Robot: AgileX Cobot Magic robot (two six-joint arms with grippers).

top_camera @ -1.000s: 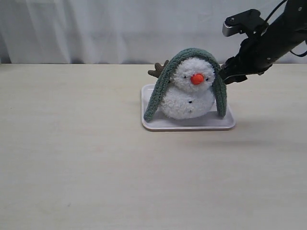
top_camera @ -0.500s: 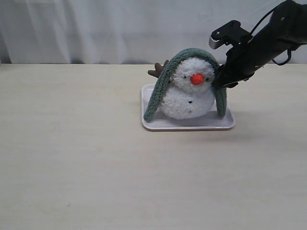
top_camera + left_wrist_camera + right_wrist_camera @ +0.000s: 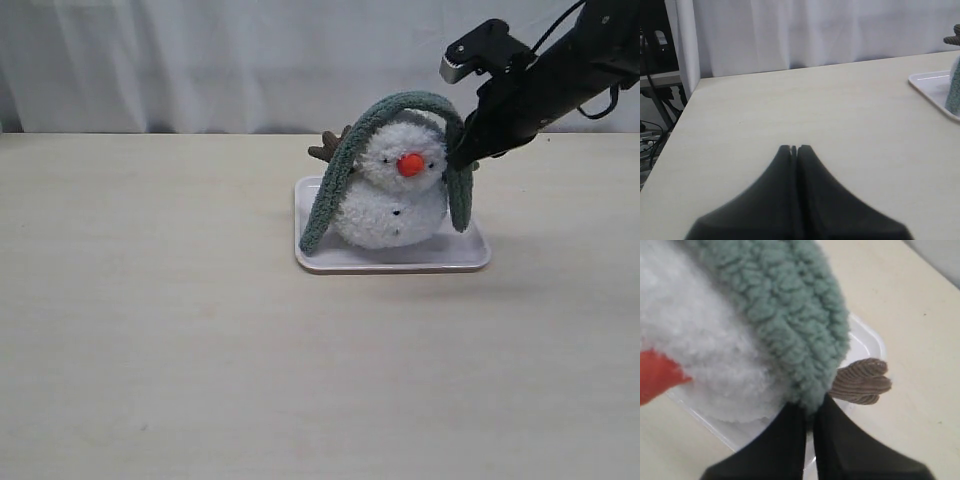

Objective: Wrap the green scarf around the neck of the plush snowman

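Your right gripper [image 3: 462, 158] is pinched shut on the long fuzzy grey-green scarf [image 3: 335, 185], holding the strand beside the head of the fluffy white plush snowman [image 3: 390, 210] (its wrist view shows black fingertips [image 3: 790, 440] closed on the fabric's edge, just beside a brown ribbed twig arm [image 3: 862, 382]). The scarf arches over the snowman's head, with an end hanging down either side, and the toy sits upright in a shallow white rectangular tray [image 3: 400, 263] on the pale table [image 3: 200, 350]. Your left gripper [image 3: 794, 148] hangs over the table well apart from the tray, jaws pressed together.
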